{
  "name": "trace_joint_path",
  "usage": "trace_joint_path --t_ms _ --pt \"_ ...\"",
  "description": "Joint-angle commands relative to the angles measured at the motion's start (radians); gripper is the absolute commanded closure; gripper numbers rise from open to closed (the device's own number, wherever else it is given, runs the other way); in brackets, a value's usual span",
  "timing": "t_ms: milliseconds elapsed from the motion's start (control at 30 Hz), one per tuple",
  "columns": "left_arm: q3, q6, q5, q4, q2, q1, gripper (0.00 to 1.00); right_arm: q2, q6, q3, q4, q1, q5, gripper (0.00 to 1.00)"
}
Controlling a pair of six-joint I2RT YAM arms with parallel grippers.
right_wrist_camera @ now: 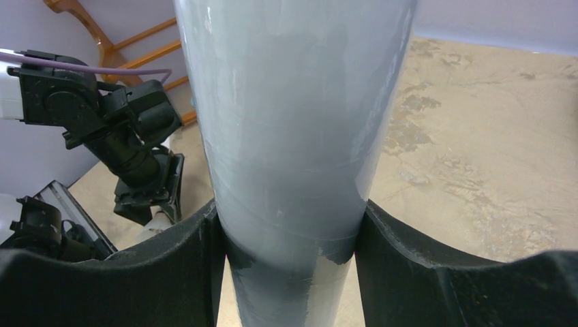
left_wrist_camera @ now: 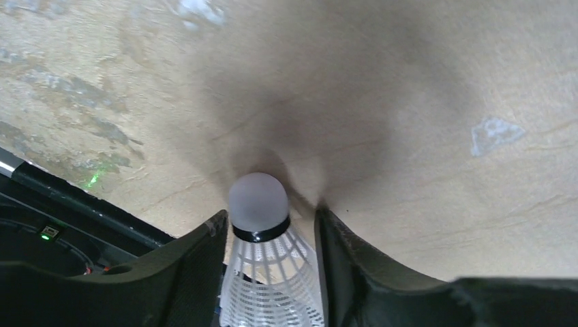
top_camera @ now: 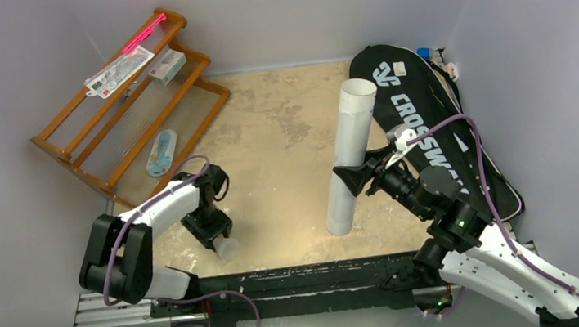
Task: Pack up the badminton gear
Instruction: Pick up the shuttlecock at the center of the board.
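A white shuttlecock (left_wrist_camera: 257, 197) with a black band lies between my left gripper's (left_wrist_camera: 271, 231) fingers, cork pointing away, and both fingers press its mesh skirt. From above, the left gripper (top_camera: 221, 241) holds the shuttlecock (top_camera: 228, 247) low over the table's near-left part. My right gripper (top_camera: 351, 179) is shut on the long white-silver tube (top_camera: 349, 157), which stands tilted with its open mouth up and its foot on the table. The tube (right_wrist_camera: 293, 122) fills the span between the right gripper's (right_wrist_camera: 290, 238) fingers. A black racket bag (top_camera: 430, 127) with white lettering lies at the right.
An orange wooden rack (top_camera: 206, 111) stands at the back left, carrying a small white carton (top_camera: 168, 65), a pink-edged card (top_camera: 121, 70) and a blue-white item (top_camera: 161, 152). Purple walls close in on three sides. The left arm (right_wrist_camera: 123, 129) shows in the right wrist view.
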Motion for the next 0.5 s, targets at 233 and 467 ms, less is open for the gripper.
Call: trace_joint_path --t_ms 233,467 --pt "0.098 -0.062 -0.03 -0.033 0.04 -0.069 0.76 0.0 0.004 0.003 0.075 0.006 0.012 0.56" --pt "0.309 0.012 -0.012 -0.069 -0.017 -0.069 0.74 0.044 -0.006 -0.006 0.107 0.006 -0.028 0.55"
